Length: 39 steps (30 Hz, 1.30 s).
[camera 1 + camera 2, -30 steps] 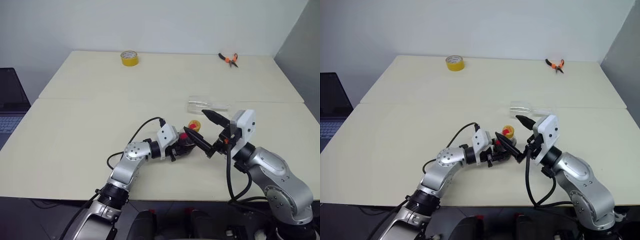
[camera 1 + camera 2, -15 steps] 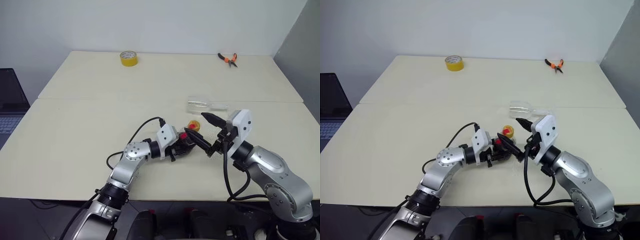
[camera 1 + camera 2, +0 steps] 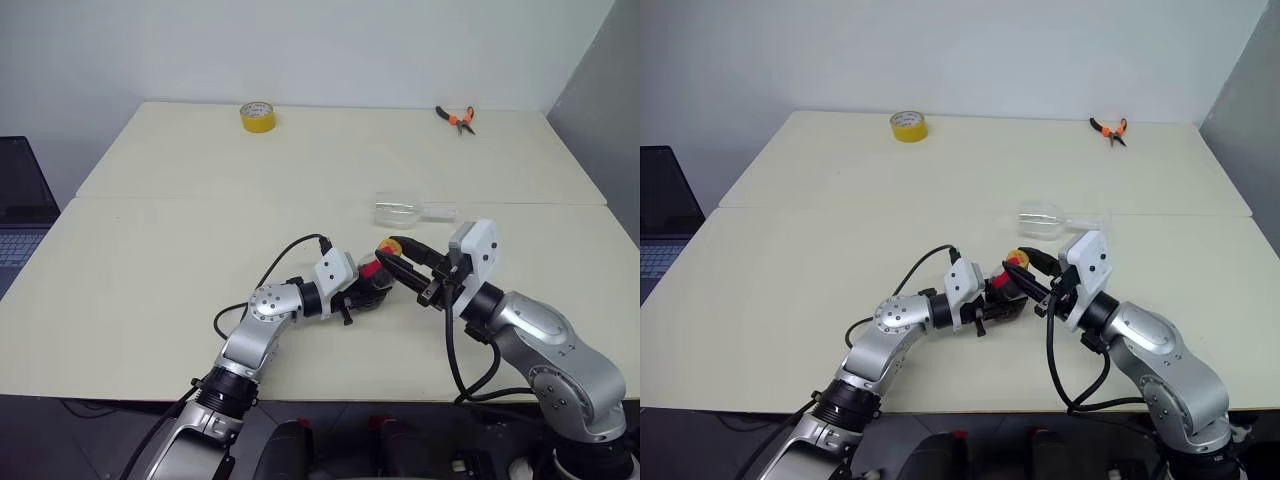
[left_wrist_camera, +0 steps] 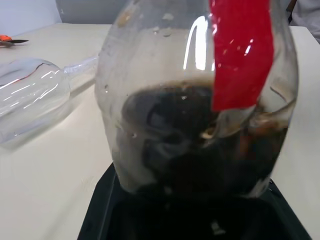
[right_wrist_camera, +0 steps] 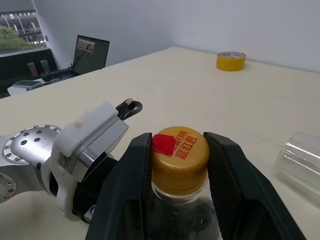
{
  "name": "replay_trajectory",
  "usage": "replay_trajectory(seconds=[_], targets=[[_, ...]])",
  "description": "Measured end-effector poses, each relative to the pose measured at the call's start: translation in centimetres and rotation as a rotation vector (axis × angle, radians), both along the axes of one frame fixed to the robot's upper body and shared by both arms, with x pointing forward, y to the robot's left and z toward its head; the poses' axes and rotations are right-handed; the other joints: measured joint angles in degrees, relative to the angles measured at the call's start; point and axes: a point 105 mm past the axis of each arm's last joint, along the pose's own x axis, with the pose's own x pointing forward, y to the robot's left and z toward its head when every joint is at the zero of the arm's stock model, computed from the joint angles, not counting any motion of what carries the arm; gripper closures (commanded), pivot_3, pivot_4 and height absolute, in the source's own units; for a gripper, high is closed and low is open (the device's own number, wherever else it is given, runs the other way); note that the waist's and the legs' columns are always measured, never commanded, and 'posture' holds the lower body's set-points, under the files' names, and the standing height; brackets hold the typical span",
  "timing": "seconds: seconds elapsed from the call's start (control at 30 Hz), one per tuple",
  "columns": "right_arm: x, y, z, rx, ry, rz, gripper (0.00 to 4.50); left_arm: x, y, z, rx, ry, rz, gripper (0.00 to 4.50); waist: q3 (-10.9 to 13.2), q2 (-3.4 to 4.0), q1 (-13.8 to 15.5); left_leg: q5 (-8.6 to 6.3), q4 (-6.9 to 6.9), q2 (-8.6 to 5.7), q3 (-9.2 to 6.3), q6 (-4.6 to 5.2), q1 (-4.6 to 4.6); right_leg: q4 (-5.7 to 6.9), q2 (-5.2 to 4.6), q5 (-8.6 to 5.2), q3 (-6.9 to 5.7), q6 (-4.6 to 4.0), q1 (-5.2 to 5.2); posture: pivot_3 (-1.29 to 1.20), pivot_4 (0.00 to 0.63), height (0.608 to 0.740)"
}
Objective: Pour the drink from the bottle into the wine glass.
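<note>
The bottle (image 3: pixel 372 281) stands upright near the table's front, small and clear, with a red label (image 4: pixel 241 50) and the dark drink (image 4: pixel 200 150) in its lower half. My left gripper (image 3: pixel 366 290) comes in from the left and is shut on the bottle's body. From the right, my right gripper (image 5: pixel 177 138) is shut on the yellow cap (image 5: pixel 180 152), one black finger (image 5: pixel 131 170) pressed against each side. The wine glass (image 3: pixel 402 211) lies on its side on the table just behind the bottle, empty.
A yellow tape roll (image 3: pixel 258 116) sits at the far left of the table and orange-handled pliers (image 3: pixel 457 118) at the far right. A laptop (image 3: pixel 20 210) stands off the table's left edge. A seam (image 3: pixel 200 198) crosses the tabletop.
The right gripper's fingers, wide apart a second ago, have closed onto the bottle's yellow cap. The left arm and the bottle have stayed in place.
</note>
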Motion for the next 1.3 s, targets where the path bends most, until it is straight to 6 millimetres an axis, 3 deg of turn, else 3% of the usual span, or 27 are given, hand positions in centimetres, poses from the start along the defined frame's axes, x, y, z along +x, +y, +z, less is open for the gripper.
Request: replay_trajectory(seconds=[0.27, 0.53, 0.6, 0.73, 0.83, 1.07, 1.3], targets=[[1.2, -1.4, 0.6, -0.205, -0.086, 0.306, 3.25, -0.5, -0.3, 0.2, 0.015, 0.005, -0.026, 3.36, 0.0, 0.0, -0.1, -0.02, 0.0, 0.01, 0.02, 0.04, 0.03, -0.02, 0.05, 0.0, 0.0, 0.0, 0.0, 0.0, 0.15, 0.74], [1.7, -2.0, 0.6, -0.343, -0.136, 0.479, 3.25, -0.6, -0.3, 0.0, 0.031, 0.016, -0.035, 3.5, 0.0, -0.01, 0.0, -0.02, 0.0, 0.02, 0.01, 0.05, 0.02, -0.03, 0.01, 0.0, 0.0, -0.01, 0.01, 0.0, 0.15, 0.74], [1.6, -2.1, 0.6, -0.331, -0.12, 0.48, 2.5, -0.6, -0.4, 0.0, 0.032, 0.016, -0.038, 3.5, 0.0, 0.0, 0.1, -0.02, 0.0, 0.03, 0.0, 0.05, 0.01, -0.03, 0.0, 0.0, 0.0, -0.01, 0.01, 0.0, 0.15, 0.74], [1.1, -3.3, -1.7, -0.273, 0.052, 0.398, 1.14, -0.8, -0.6, 0.7, 0.01, 0.0, -0.048, 3.52, 0.0, -0.01, 0.4, -0.02, 0.02, -0.01, 0.0, 0.05, -0.04, -0.03, -0.09, 0.0, -0.02, -0.01, 0.01, 0.0, 0.15, 0.74], [-0.3, -3.1, -1.5, -0.223, 0.076, 0.358, 0.07, -0.6, -0.4, 0.8, 0.002, -0.004, -0.031, 3.52, 0.0, -0.01, 0.4, -0.02, 0.04, -0.01, -0.02, 0.05, -0.04, -0.02, -0.08, 0.0, -0.02, -0.01, 0.01, 0.0, 0.15, 0.74], [-2.3, -1.3, 1.2, 0.02, -0.011, 0.087, 0.03, 0.1, -0.5, 0.9, -0.016, -0.018, 0.036, 3.55, 0.0, 0.0, 0.1, -0.02, 0.0, 0.0, -0.03, 0.04, -0.02, 0.02, -0.04, 0.0, -0.01, 0.01, 0.0, 0.0, 0.15, 0.74], [-0.8, -0.5, 1.0, 0.059, -0.018, -0.159, 0.03, 0.8, -0.5, 0.4, -0.017, -0.017, 0.08, 3.58, 0.0, 0.0, 0.2, -0.01, 0.0, -0.04, -0.01, 0.03, -0.03, -0.02, -0.05, -0.01, -0.01, 0.02, -0.01, 0.0, 0.15, 0.74]])
